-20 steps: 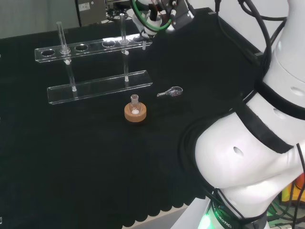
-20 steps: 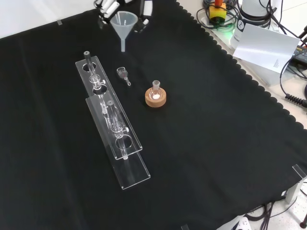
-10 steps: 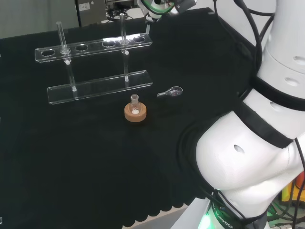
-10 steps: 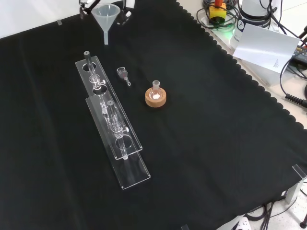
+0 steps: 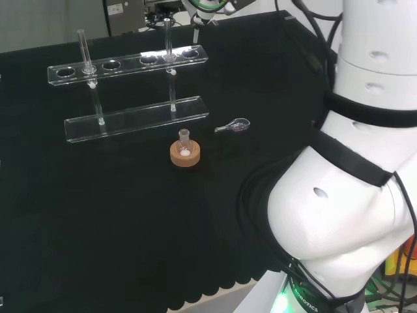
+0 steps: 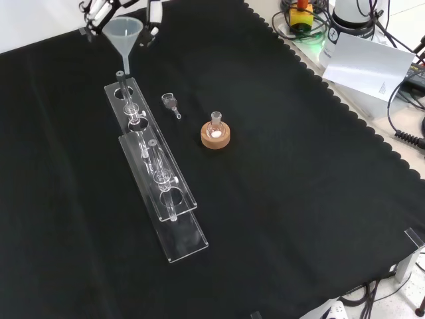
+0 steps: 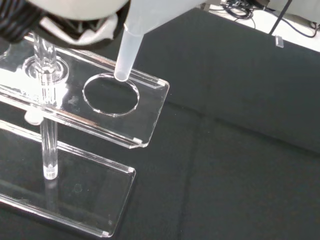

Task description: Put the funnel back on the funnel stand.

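A translucent white funnel [image 6: 123,33] hangs upright above the far end of the clear acrylic funnel stand [image 6: 174,219]. The hand [image 6: 152,13] is shut on the funnel's cone, with fingers on both sides of it. In the wrist view the funnel's stem [image 7: 126,52] points down, and its tip is just above the rim of the end hole [image 7: 111,94] in the stand's top plate [image 7: 150,102]. The blurred white hand [image 7: 75,7] sits above the stem. In the head view the hand [image 5: 207,5] is at the top edge, beyond the stand [image 5: 130,120].
A small round flask sits in a cork ring [image 6: 216,137] beside the stand. A small glass piece [image 6: 171,102] lies on the cloth near it. Clear posts [image 7: 47,115] rise through the stand. The arm's white links [image 5: 365,163] stand at the head view's right.
The hand has carried the funnel leftward in the front view, from beside the stand to over its far end. In the head view the hand has moved up toward the top edge.
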Motion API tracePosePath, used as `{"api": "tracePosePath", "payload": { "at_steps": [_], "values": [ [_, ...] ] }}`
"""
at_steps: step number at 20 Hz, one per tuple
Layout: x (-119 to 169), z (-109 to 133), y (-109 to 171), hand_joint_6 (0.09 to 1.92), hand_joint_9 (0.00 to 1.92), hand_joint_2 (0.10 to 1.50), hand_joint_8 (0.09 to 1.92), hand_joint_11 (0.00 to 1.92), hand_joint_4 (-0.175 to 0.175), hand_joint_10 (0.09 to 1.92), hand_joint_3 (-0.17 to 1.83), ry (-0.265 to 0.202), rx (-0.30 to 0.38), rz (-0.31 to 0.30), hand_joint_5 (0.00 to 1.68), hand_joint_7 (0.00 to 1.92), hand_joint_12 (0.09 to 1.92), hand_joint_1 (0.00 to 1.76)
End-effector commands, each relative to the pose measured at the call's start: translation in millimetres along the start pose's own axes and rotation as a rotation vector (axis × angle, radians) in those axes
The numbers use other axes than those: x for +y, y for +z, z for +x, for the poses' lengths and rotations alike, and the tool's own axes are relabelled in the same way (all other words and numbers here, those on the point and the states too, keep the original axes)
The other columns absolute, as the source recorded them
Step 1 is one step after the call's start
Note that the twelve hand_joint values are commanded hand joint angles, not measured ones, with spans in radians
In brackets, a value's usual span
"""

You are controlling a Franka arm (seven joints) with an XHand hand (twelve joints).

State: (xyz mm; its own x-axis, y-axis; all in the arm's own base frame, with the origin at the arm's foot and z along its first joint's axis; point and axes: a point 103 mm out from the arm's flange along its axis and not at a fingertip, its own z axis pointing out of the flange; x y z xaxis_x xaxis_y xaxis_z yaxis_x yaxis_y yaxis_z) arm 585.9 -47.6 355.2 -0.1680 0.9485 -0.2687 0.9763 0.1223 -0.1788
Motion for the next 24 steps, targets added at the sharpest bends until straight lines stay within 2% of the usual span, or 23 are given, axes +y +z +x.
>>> {"api": "tracePosePath", "payload": {
  "at_steps": [1,13,20,24],
  "values": [
    [15.0,2.4,11.5,0.93,0.87,0.65,0.7,0.63,0.003,0.49,0.7,-0.027,0.007,0.025,0.7,0.56,1.21,0.95],
    [28.7,9.1,27.2,0.94,0.87,0.65,0.7,0.63,0.003,0.49,0.7,-0.035,0.001,0.044,0.7,0.56,1.21,0.95],
    [35.7,11.2,33.3,0.94,0.87,0.65,0.7,0.63,0.002,0.49,0.7,-0.038,-0.001,0.033,0.7,0.56,1.21,0.95],
    [38.6,9.5,35.5,0.94,0.87,0.65,0.7,0.63,0.002,0.49,0.7,-0.038,0.003,0.05,0.7,0.56,1.21,0.95]
  ]
}}
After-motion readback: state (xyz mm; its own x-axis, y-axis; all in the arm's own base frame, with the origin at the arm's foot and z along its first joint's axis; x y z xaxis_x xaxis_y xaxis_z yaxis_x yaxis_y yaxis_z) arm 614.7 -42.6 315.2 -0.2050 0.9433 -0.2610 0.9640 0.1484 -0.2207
